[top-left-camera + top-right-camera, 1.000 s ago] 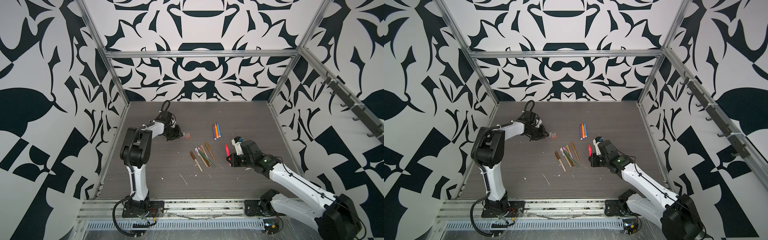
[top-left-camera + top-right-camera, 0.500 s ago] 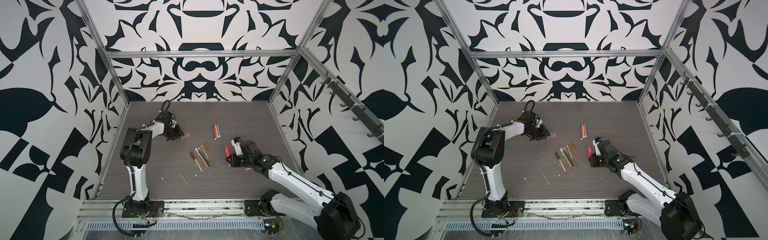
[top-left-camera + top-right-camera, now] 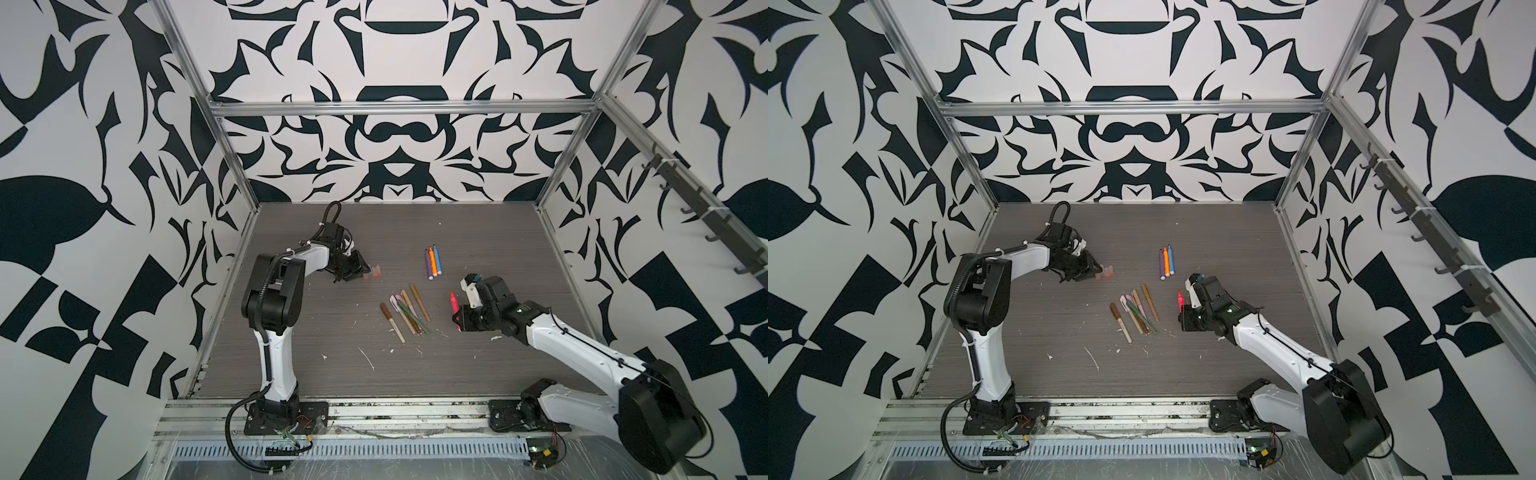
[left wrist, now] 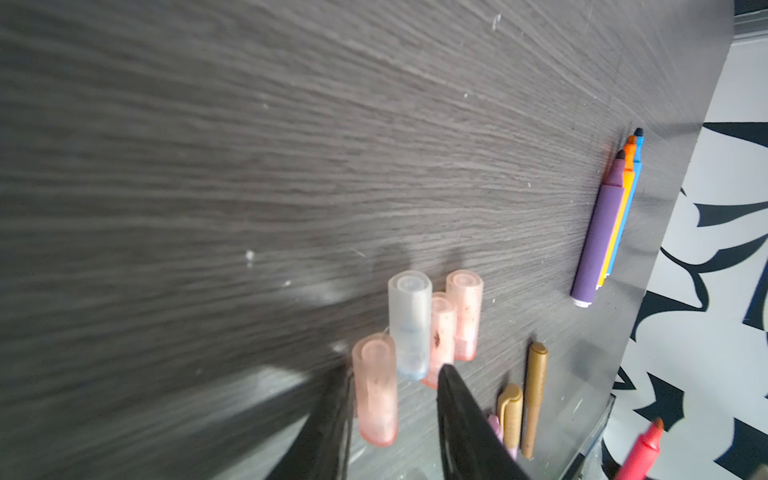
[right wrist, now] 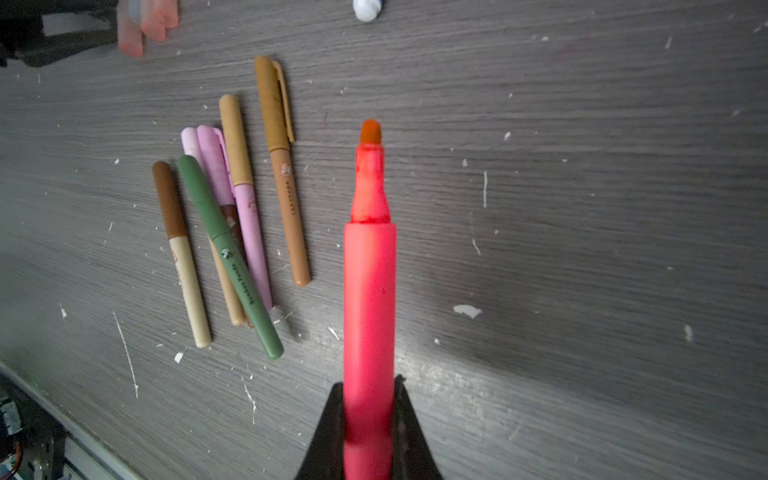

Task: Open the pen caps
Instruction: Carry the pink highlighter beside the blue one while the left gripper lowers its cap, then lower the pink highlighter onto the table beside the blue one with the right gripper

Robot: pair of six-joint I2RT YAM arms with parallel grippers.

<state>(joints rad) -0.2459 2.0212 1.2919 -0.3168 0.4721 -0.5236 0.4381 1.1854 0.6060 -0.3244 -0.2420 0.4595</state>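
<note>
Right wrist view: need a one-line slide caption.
Right gripper shut on an uncapped pink-red pen, tip exposed, over the table; capped pens lie clustered beside it.

White flecks [image 3: 367,358] are lying across a dark wood-grain table [image 3: 478,232], black-and-white patterned walls [image 3: 399,62] and a metal frame [image 3: 399,109] are enclosing it, and a hook rail [image 3: 702,205] is hanging on the right wall.

Black-and-white patterned walls [image 3: 395,62] (aluminium-framed) enclose a grey woodgrain tabletop [image 3: 415,232].
</note>
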